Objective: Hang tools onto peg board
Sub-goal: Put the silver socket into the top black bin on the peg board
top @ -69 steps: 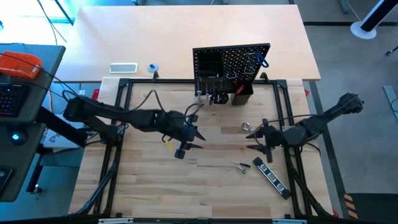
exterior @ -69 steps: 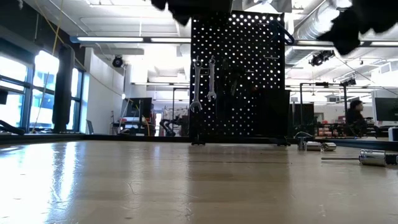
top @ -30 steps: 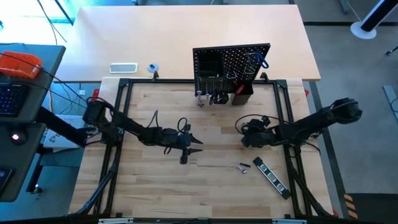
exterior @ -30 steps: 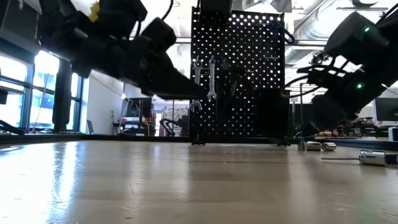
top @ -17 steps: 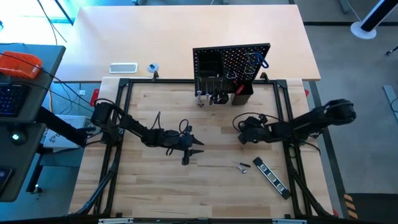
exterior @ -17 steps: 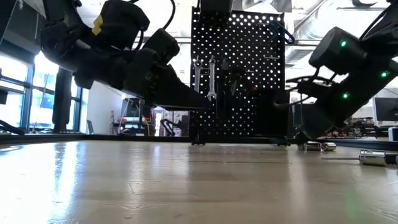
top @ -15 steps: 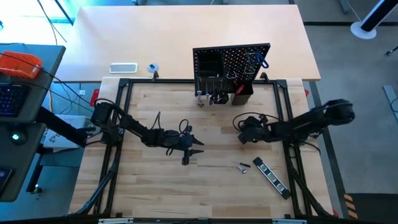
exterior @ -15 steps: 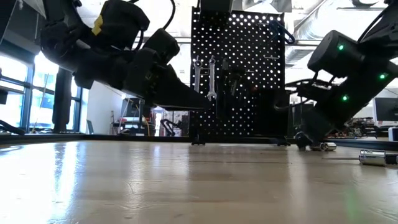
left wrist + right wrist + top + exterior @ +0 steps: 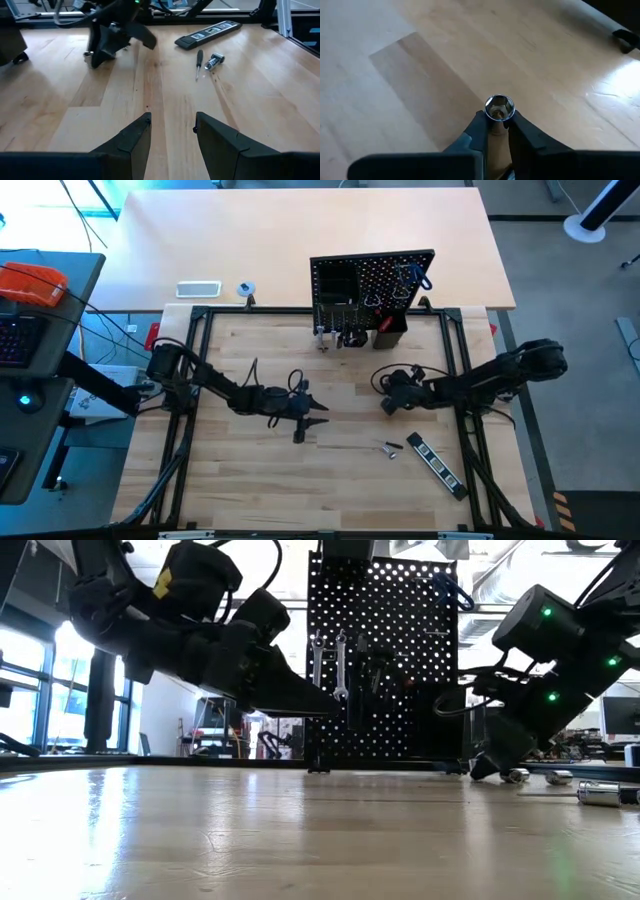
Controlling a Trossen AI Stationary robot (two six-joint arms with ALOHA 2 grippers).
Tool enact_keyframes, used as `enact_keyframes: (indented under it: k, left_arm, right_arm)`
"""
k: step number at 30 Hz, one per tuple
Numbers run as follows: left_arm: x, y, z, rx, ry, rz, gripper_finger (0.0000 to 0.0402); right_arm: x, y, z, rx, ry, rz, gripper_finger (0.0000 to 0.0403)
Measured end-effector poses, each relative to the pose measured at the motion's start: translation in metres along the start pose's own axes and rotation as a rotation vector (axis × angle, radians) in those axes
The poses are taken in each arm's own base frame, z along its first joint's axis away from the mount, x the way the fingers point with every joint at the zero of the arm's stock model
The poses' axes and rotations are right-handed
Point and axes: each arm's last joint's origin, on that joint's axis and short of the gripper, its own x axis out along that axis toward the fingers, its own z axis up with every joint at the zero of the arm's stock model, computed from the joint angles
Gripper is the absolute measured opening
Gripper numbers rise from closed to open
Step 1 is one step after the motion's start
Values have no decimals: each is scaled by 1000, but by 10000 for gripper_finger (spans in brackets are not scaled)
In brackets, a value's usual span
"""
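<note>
Right gripper (image 9: 492, 127), in front of the peg board (image 9: 372, 290), has just narrowed onto 1 silver socket (image 9: 499, 107); hanging follows. Left gripper (image 9: 171, 131) waits, parted.

Overhead view evenly lit, soft shadows. Low view backlit: ceiling lights and windows glare, arms silhouetted, near bench (image 9: 300, 840) blurred, sheen. Right wrist view: bright glare patch on bench, sharp socket (image 9: 499, 107).
</note>
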Motion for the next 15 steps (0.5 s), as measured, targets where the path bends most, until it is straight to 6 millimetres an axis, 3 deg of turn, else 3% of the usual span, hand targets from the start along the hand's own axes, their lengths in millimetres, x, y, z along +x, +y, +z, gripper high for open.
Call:
enact_keyframes:
  k: [15]
  left_arm:
    - [1, 17, 1, 26, -10, 59, 146]
  right_arm:
    - [-13, 21, -3, -11, -49, 132, 38]
